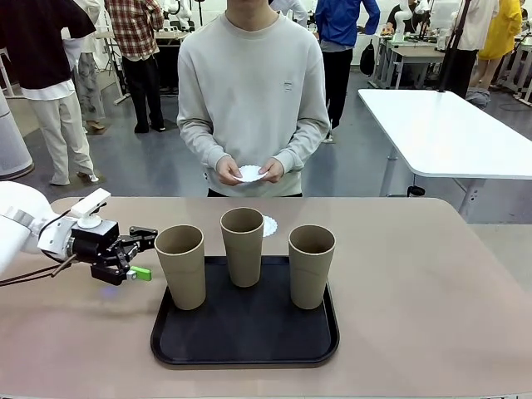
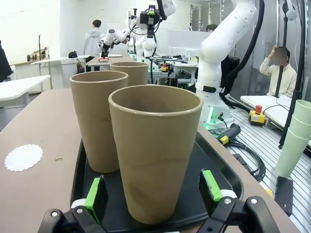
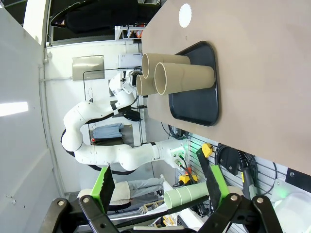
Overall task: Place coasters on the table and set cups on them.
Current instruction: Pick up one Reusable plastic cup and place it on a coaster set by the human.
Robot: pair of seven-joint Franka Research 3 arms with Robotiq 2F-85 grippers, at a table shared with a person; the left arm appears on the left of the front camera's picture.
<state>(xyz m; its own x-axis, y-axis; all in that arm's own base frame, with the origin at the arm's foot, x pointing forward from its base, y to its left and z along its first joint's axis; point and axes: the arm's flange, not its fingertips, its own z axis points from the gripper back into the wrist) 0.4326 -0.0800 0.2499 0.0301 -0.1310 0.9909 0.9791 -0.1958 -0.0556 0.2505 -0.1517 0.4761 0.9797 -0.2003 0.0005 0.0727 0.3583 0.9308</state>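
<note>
In the front view the left gripper (image 1: pixel 138 254), jaws apart, hung at lower left beside three cups (image 1: pixel 243 246) on the central tray (image 1: pixel 249 345), with a coaster (image 1: pixel 268 225) on the table (image 1: pixel 416 274) behind them; in the left wrist view its jaws flanked the nearest cup (image 2: pixel 155 145); in the right wrist view the right gripper (image 3: pixel 158 187) gaped empty at the bottom edge.
</note>
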